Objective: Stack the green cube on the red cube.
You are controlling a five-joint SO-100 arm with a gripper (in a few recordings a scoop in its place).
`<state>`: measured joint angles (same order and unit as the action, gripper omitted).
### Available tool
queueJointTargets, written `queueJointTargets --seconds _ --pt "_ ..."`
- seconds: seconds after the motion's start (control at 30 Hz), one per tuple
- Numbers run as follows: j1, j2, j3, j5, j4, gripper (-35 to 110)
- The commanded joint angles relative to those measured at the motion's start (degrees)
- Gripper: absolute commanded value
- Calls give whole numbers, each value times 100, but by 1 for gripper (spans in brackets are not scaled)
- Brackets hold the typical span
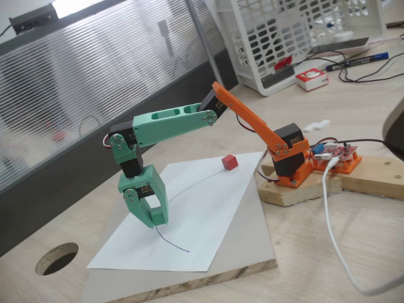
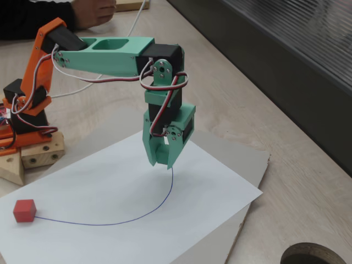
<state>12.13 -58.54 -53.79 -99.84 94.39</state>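
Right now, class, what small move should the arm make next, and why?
Probably carry the gripper along the pen line toward the red cube, which sits at the line's other end. Its jaws hold the green cube.

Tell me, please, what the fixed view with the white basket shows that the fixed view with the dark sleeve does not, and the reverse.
With the white basket come a red-and-white box and a blue pen. With the dark sleeve comes a person's hand. Both share the green pincer, the red cube, the white paper with its curved pen line, and a round hole in the table.
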Motion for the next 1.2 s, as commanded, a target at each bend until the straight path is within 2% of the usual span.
queueJointTargets --seconds 0.0,0.23,0.57,0.8,1.17 --pt "35 -334 18 -44 35 4" --pt "9 -255 79 -18 35 3" --pt "-747 -246 88 -9 18 3" --pt "-1204 -237 18 -9 -826 3" --pt "-1767 -237 9 -9 -817 3"
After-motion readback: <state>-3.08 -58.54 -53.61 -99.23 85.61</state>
